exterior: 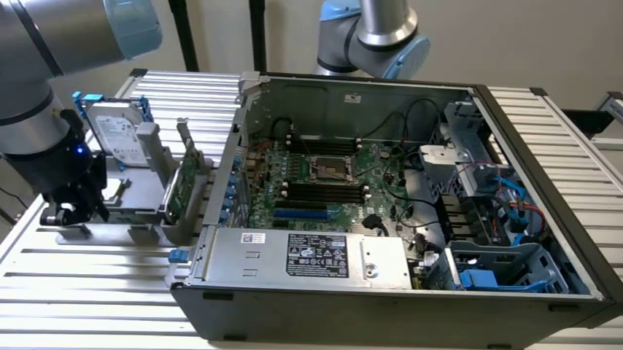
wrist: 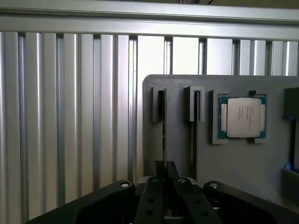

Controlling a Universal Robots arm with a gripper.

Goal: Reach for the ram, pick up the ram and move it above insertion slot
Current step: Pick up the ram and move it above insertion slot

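We find the jaws closed narrowly on the long, thin, flat circuit-board ram stick (wrist: 164,133), which stands on edge between them in a slot of the flat grey plastic holder (wrist: 243,168), evidently so its narrow edge presents for pinching.

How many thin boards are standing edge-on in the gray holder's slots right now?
2: the ram, in line with the gripper, and a second board beside it, toward the processor. Others may be hidden.
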